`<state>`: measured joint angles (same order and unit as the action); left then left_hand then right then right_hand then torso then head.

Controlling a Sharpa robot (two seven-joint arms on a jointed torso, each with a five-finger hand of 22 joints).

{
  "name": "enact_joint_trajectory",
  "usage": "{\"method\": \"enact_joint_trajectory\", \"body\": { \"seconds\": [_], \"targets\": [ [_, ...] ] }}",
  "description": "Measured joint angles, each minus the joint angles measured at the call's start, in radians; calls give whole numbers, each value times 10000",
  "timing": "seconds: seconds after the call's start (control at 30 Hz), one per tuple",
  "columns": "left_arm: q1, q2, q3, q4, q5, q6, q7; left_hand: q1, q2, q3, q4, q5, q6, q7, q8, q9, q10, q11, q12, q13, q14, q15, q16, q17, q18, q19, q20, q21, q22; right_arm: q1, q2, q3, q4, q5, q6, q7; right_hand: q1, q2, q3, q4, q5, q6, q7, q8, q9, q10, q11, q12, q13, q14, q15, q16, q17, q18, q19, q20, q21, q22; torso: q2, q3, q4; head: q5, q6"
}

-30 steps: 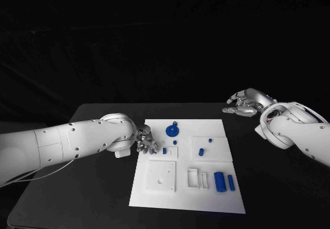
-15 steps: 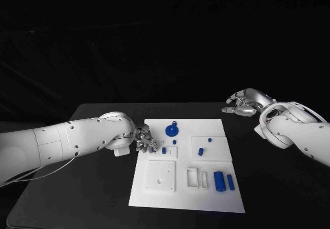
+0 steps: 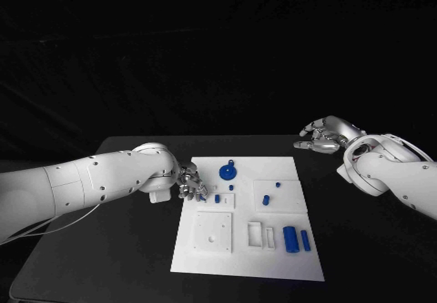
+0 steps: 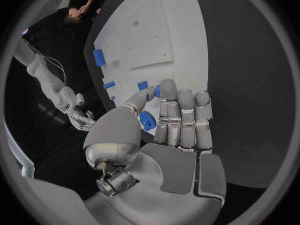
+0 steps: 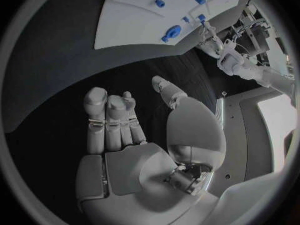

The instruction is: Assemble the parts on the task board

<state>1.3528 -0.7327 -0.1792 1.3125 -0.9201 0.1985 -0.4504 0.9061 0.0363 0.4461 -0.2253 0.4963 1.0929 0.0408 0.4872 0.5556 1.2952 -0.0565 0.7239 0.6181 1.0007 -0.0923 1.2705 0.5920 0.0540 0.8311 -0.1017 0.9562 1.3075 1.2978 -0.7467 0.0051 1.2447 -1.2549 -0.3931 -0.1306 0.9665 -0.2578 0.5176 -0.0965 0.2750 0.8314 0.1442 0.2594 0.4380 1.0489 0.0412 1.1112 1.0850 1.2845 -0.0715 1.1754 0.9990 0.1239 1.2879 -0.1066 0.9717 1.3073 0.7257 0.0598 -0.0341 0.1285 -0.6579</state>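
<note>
The left hand (image 3: pixel 191 185) hangs over the task board's (image 3: pixel 282 268) left edge, fingers curled; they seem to pinch a small blue part (image 4: pixel 147 120), though they half hide it. The round blue part (image 3: pixel 228 171) lies just right of it. Two blue cylinders (image 3: pixel 296 240) lie near-right. The right hand (image 3: pixel 321 136) hovers empty, fingers apart, beyond the far-right corner.
</note>
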Motion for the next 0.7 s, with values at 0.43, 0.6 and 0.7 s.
{"method": "enact_joint_trajectory", "body": {
  "seconds": [0.43, 0.6, 0.7],
  "targets": [
    [29, 111, 23, -92, 110, 430, -63, 0, 0, -11, -12, 23, 0, 0, -2, 10, -4, 32, 0, -1, -1, 0, 0, 10, 0, 0, 0, 0, -1, 0, 0, 0, -5, 1, 2, 0, 0, 0, 0, 0, 0, 4, -4, 0, 0, 0, 0, 0, 0, 32, -32, 0, 0, 1, 16, 2, 0, 0, 1, -1, -6, -12, -15],
    [31, 138, 23, -50, 113, 423, -84, 0, 0, -12, -12, 22, 0, 0, -2, 9, -16, 45, 0, 9, -1, 1, 0, 9, 1, 0, 0, 0, -2, 0, 0, 0, -2, 1, 2, 0, 0, 0, 0, 0, 39, -4, 1, 0, 0, 0, 0, 0, 1, 34, -34, 0, 0, -1, -2, -45, 0, 0, 0, -2, 3, -19, -16],
    [31, 161, 21, -10, 94, 406, -90, 0, 0, -12, -12, 22, 0, 0, -3, 8, 3, 28, 0, 8, -1, 1, 0, 9, 0, 0, 0, 0, -2, 0, -1, 0, 1, 1, 2, 1, 0, 0, 0, 0, 39, -13, 24, 0, 0, 0, 0, 0, -9, 34, -34, 0, 2, -1, -3, -45, 0, -1, -2, -7, 8, -20, -16]
  ]
}}
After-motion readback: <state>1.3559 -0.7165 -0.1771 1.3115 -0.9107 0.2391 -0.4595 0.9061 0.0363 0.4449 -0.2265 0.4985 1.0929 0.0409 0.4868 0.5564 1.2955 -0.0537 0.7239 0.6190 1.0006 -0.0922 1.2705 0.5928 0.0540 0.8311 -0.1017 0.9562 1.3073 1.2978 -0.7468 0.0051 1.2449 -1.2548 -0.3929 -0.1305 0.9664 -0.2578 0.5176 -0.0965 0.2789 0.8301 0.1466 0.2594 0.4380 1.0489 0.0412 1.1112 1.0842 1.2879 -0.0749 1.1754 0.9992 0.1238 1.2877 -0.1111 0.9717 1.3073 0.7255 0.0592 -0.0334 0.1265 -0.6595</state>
